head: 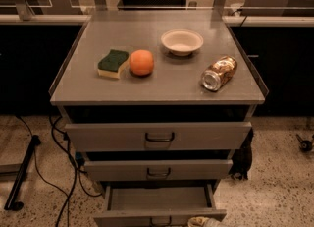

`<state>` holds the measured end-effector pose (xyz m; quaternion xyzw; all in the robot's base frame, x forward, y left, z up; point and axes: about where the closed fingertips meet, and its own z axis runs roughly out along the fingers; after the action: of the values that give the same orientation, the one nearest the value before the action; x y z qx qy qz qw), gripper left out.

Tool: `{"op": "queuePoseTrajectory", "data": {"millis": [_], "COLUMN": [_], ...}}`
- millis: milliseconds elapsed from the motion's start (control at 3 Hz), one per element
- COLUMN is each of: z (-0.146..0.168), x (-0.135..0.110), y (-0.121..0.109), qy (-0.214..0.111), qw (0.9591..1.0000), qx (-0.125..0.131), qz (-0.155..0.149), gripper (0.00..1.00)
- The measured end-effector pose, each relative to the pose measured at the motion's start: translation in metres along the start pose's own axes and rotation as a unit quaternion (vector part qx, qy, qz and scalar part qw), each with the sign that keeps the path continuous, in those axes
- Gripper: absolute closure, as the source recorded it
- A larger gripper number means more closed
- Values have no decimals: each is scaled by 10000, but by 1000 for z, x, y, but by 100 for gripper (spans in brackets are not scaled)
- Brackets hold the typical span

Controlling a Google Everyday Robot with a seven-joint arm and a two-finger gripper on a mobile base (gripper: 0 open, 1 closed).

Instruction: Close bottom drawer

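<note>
The grey metal cabinet (157,86) has three drawers. The bottom drawer (159,199) is pulled out toward me, its inside bare. Its flat front (132,217) with a small dark loop handle (161,221) sits at the bottom edge of the camera view. The middle drawer (157,170) and top drawer (158,136) stand out less. A small pale part of my gripper (202,221) shows at the very bottom edge, against the right part of the bottom drawer's front. The rest of it is out of view.
On the cabinet top lie a green-and-yellow sponge (113,63), an orange (141,62), a white bowl (182,41) and a tipped can (219,73). Black cables (64,172) and a stand leg (19,182) lie on the speckled floor at left. A counter edge runs behind.
</note>
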<state>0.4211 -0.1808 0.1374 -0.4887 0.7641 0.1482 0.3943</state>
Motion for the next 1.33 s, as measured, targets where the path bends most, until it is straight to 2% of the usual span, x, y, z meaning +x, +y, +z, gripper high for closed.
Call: {"op": "queuePoseTrajectory", "data": {"millis": [1333], "z": [39], "x": [-20], "y": [-34], "qy": [-231], "qw": [9990], "qx": [235], "qz": [-303], "gripper": [100]}}
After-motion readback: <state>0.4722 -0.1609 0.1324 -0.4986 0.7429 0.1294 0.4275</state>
